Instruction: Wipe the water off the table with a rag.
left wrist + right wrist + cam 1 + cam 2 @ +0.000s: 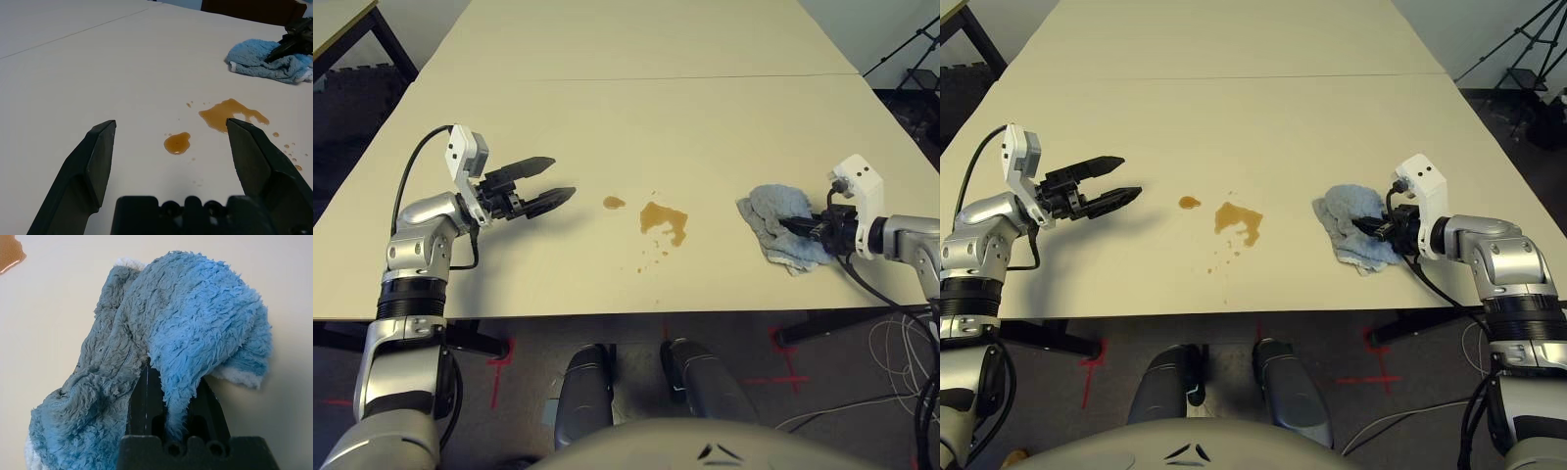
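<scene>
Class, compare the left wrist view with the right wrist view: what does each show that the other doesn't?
Left wrist only: the small round spot, and the left gripper's own open fingers.

Right wrist only: the right gripper seen along its fingers, pinching a fold.

Both: the rag, the pale table, some amber liquid.

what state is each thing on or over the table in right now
right claw: shut on the rag
left claw: open, holding nothing, over the table
rag: crumpled, on the table
water: not wiped up, in a large blotch, a smaller one and scattered drops
table: wet at the spill
</scene>
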